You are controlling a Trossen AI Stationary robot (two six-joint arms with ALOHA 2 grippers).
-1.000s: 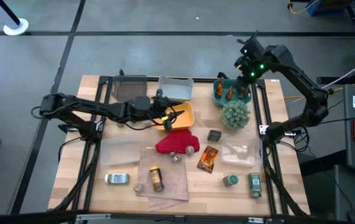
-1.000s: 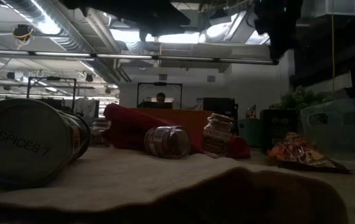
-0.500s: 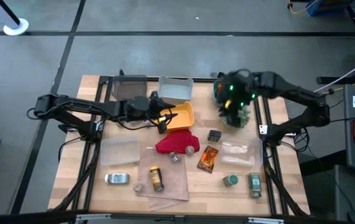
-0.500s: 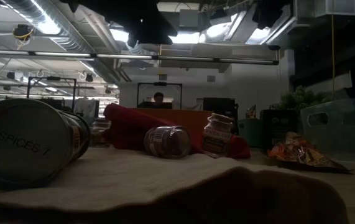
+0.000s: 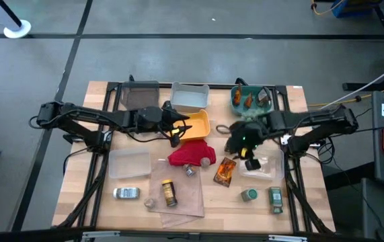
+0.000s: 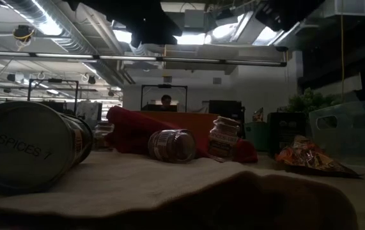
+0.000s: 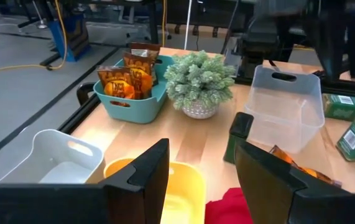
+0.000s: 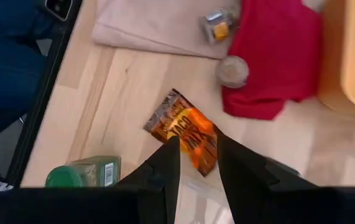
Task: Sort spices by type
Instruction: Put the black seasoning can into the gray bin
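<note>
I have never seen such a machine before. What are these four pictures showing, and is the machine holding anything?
It is a robot with two dark arms at a wooden table, each ending in a two-finger gripper. One picture looks straight down, one looks level across the table top, and two come from cameras on the wrists. The left gripper hangs open over a yellow bin and holds nothing. The right gripper hangs above an orange foil sachet, fingers apart and empty. On the table lie a red cloth, a beige cloth, small jars, a dark tin and clear tubs. A teal bin already holds sachets, and a fuzzy green plant stands beside it.
</note>
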